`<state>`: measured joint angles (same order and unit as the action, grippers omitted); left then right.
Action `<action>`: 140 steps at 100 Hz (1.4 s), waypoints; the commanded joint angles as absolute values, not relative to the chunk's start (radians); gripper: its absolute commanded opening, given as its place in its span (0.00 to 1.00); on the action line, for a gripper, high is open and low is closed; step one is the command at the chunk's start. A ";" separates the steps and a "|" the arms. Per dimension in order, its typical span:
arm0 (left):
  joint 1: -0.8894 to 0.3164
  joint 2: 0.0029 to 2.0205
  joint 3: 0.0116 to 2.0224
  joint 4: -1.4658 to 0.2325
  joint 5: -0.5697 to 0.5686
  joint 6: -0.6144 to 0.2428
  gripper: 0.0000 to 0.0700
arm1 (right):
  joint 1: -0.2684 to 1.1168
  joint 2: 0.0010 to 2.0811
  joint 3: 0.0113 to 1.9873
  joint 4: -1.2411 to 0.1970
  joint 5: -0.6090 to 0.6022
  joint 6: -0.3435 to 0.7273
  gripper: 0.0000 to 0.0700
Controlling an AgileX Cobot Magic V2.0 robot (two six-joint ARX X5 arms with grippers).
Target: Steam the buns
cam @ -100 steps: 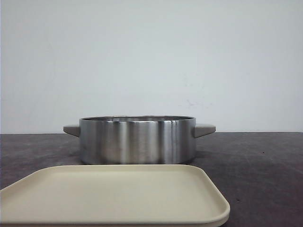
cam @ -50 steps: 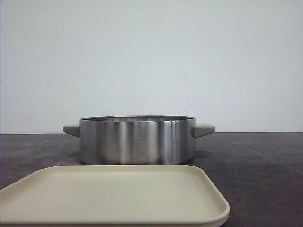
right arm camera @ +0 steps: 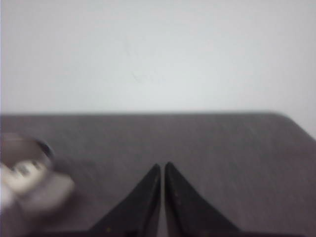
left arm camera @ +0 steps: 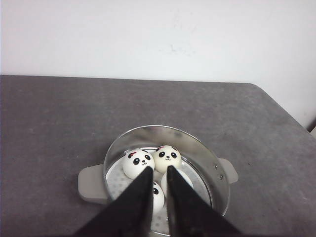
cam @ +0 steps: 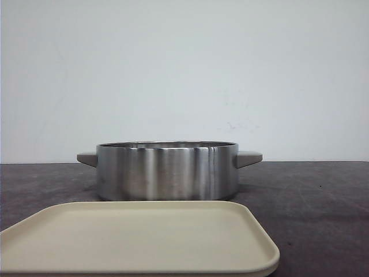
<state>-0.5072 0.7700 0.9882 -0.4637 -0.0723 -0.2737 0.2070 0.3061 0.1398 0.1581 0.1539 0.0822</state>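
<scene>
Four panda-faced buns (left arm camera: 138, 163) sit upright inside a steel pot (left arm camera: 217, 183) mid-counter (left arm camera: 49, 123), the two clear faces turned toward the left hand (left arm camera: 159, 171). It hovers above, nearly closed and empty. The right hand (right arm camera: 162, 167), closed and empty, hangs over bare counter; a beige tray (cam: 138, 236) lies at the near edge

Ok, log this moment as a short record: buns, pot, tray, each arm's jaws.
buns: four panda-faced buns inside the pot, two partly hidden behind the left gripper
pot: steel pot with two grey handles, no lid, on the dark table
tray: cream tray in front of the pot, nothing on it
left gripper: above the pot, jaws nearly closed, holding nothing
right gripper: over bare table, jaws shut, holding nothing
</scene>
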 commanded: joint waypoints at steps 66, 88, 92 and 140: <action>-0.514 0.772 1.002 -0.450 -0.072 -0.274 0.00 | 0.091 0.004 0.012 -0.174 0.125 0.034 0.01; -0.514 0.771 1.002 -0.449 -0.072 -0.274 0.00 | 0.092 0.004 0.012 -0.165 0.094 0.029 0.01; -0.514 0.771 1.002 -0.450 -0.072 -0.274 0.00 | 0.092 0.004 0.012 -0.159 0.095 0.029 0.01; -0.514 0.771 1.002 -0.449 -0.072 -0.274 0.00 | 0.092 0.004 0.012 -0.158 0.096 0.029 0.01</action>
